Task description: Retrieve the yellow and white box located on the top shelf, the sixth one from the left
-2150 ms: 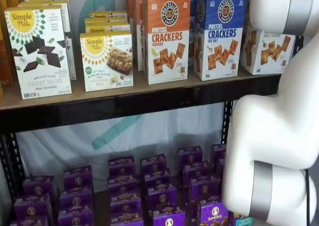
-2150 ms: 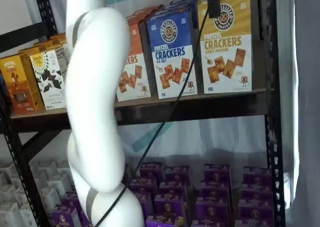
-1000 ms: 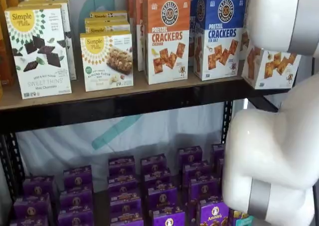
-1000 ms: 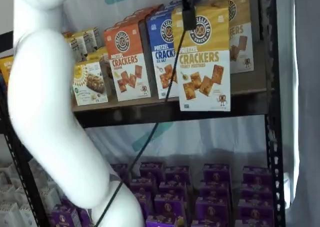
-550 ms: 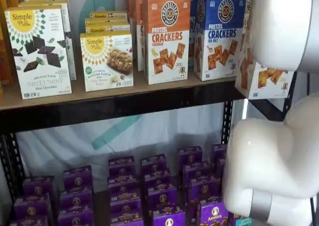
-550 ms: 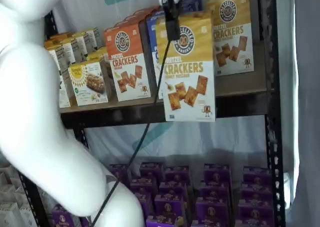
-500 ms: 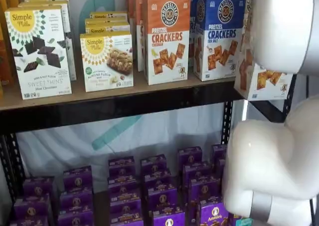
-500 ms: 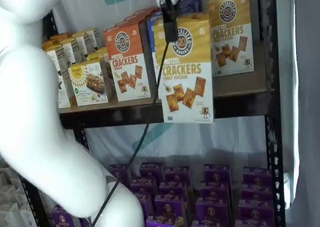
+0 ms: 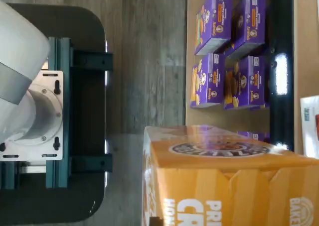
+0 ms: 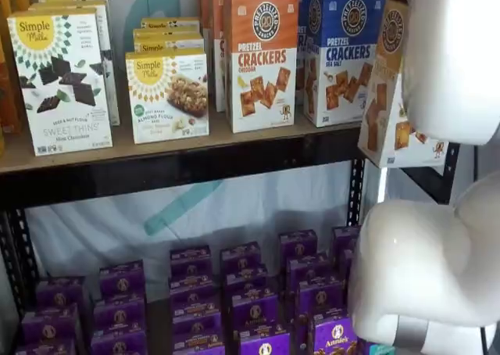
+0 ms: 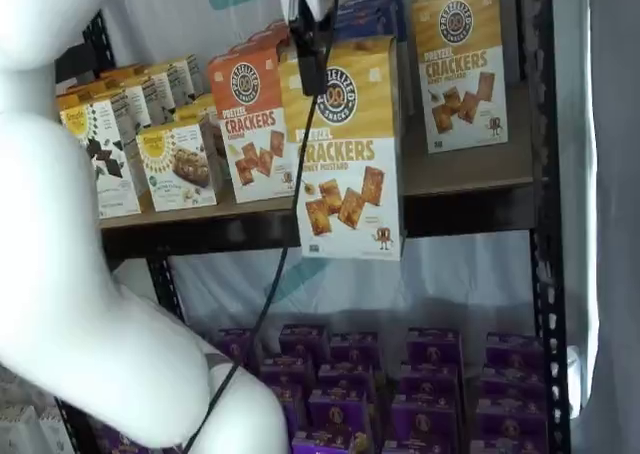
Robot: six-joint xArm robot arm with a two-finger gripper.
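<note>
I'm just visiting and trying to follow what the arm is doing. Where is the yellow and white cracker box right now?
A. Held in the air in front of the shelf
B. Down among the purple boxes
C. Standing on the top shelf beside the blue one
A: the yellow and white box hangs from the gripper, clear of the top shelf, its lower edge below the front rail.

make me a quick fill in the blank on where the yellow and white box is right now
The black-fingered claw grips the tall yellow and white Pretzel Crackers carton by its ____ edge.
The carton hangs in ____ of the long tan top shelf, not on it.
The cartons on the floor below are ____ in colour.

Missing: top; front; purple
</note>
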